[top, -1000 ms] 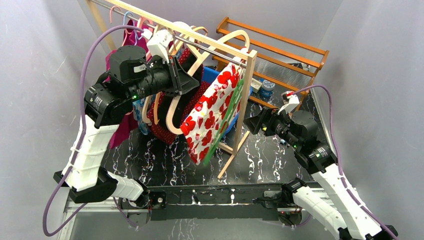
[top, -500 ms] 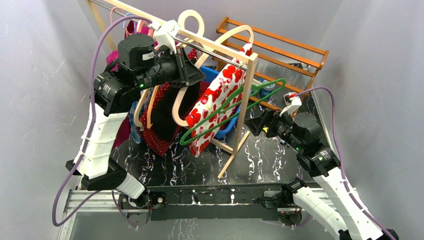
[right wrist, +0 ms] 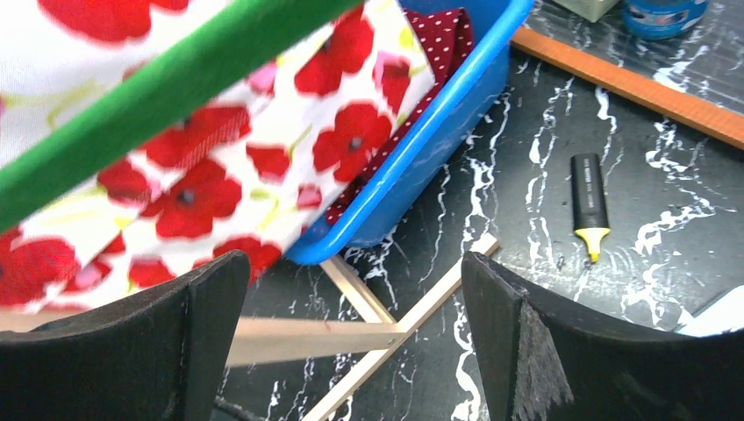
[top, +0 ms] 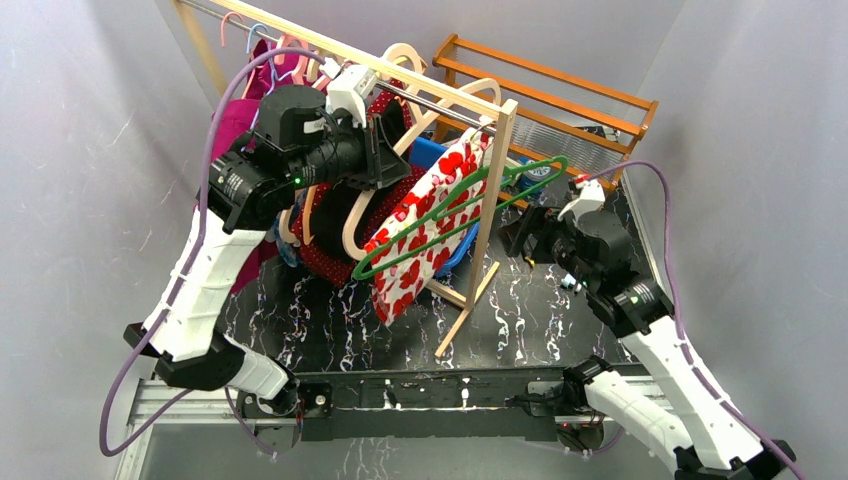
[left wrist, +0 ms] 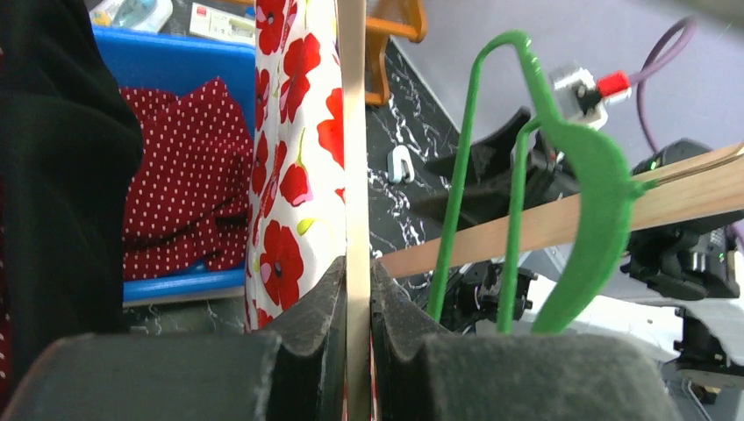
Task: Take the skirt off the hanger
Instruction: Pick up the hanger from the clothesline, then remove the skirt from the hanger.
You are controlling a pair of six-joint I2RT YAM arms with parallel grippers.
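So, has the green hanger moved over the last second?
Yes. The green hanger has swung rightward: it lay left of the rack's end post, and now crosses it.

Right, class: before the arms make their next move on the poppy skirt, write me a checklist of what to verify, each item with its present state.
1. Left gripper closed on something: ok, clamped on a pale wooden strip.
2. What that strip belongs to, hanger or rack: cannot tell.
3. Right gripper open and free: ok, nothing between its fingers.
4. Poppy skirt clear of the green hanger: not ok, in the top view the hanger lies across the fabric, up at the rack.
5. Table beneath the right gripper free: not ok, a blue bin and a marker lie there.
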